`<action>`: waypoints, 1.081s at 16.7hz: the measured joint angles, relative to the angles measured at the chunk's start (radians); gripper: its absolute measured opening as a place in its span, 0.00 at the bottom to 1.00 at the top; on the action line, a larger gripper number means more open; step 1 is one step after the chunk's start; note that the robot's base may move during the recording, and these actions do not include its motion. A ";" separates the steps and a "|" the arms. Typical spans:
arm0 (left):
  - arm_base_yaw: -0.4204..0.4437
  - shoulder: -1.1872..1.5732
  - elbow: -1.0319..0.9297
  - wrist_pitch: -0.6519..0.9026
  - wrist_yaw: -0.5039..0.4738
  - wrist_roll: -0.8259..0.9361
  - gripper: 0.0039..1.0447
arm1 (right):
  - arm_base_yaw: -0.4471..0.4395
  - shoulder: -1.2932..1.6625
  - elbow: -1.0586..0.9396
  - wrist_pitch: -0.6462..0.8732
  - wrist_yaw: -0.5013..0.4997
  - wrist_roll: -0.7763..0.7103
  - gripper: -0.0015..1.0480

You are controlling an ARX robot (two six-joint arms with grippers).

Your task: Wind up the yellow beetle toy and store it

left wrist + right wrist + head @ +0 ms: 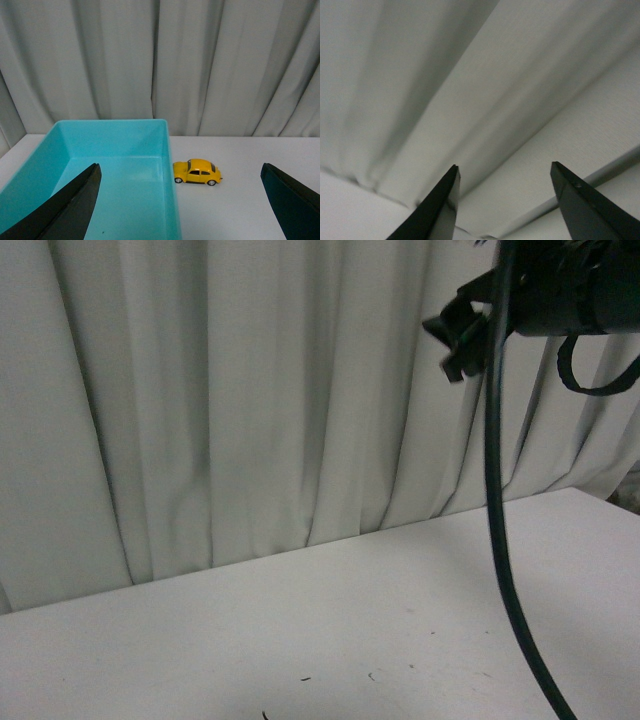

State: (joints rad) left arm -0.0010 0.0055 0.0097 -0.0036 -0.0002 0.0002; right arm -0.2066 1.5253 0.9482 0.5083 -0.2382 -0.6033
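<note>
The yellow beetle toy (197, 172) stands on its wheels on the white table, side-on, just beside the outer wall of a turquoise bin (169, 165). My left gripper (180, 167) is open, its black fingers (75, 205) spread wide on either side of the view, well short of the toy and holding nothing. My right gripper (505, 169) is open too, raised high and pointed at the curtain, with nothing between its fingers (440, 205). In the front view only part of the right arm (560, 290) shows at the upper right; the toy is out of that view.
A pale pleated curtain (250, 390) hangs behind the white table (330, 620). A black cable (497, 500) drops from the right arm across the front view. The turquoise bin is open-topped and holds nothing.
</note>
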 joint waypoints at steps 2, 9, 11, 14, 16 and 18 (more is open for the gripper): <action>0.000 0.000 0.000 0.000 0.000 0.000 0.94 | 0.026 -0.112 -0.209 0.215 0.047 0.352 0.34; 0.000 0.000 0.000 0.000 0.000 0.000 0.94 | 0.124 -0.438 -0.707 0.323 0.159 0.586 0.02; 0.000 0.000 0.000 0.000 -0.001 0.000 0.94 | 0.175 -0.523 -0.762 0.304 0.219 0.588 0.02; 0.000 0.000 0.000 0.000 0.000 0.000 0.94 | 0.212 -0.645 -0.832 0.243 0.236 0.589 0.02; 0.000 0.000 0.000 0.000 0.000 0.000 0.94 | 0.212 -0.727 -0.862 0.197 0.236 0.589 0.02; 0.000 0.000 0.000 0.000 0.000 0.000 0.94 | 0.212 -0.800 -0.898 0.173 0.236 0.588 0.02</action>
State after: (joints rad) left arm -0.0010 0.0055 0.0097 -0.0036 -0.0006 0.0002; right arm 0.0055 0.7258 0.0502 0.6815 -0.0025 -0.0151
